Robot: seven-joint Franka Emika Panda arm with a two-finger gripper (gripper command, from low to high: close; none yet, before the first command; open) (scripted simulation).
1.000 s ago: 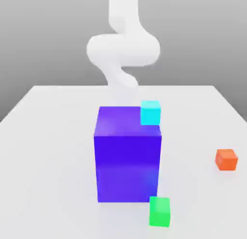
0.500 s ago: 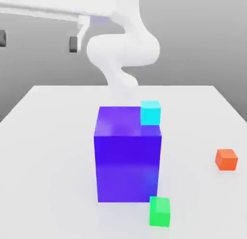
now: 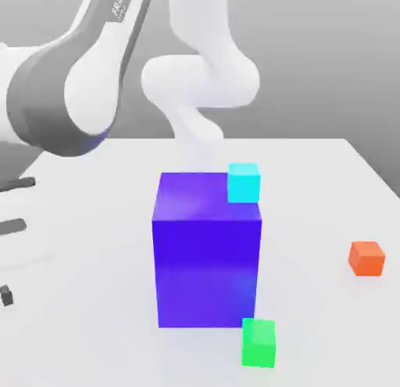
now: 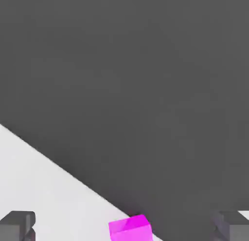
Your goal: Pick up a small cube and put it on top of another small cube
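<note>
The small cube [image 4: 130, 229], plain magenta, lies on the white table close to its edge in the hand view. My gripper [image 4: 124, 231] is open above it. One dark fingertip [image 4: 17, 225] stands on each side of the cube, well apart from it, and nothing is held. The other small cube [image 3: 258, 342], bright green, sits on the table at the front corner of the big blue-violet block [image 3: 207, 249]. My arm [image 3: 70, 88] reaches out to the exterior view's left, far from the green cube.
A cyan cube [image 3: 244, 182] shows at the block's far top corner. An orange cube [image 3: 366, 258] lies on the table at the exterior view's right. The tall block stands mid-table. Beyond the table edge [image 4: 73, 179] near the magenta cube is dark floor.
My arm has swung forward and down at the exterior view's left, and the hand has dropped from high up to the left edge. The cubes and the block have not moved.
</note>
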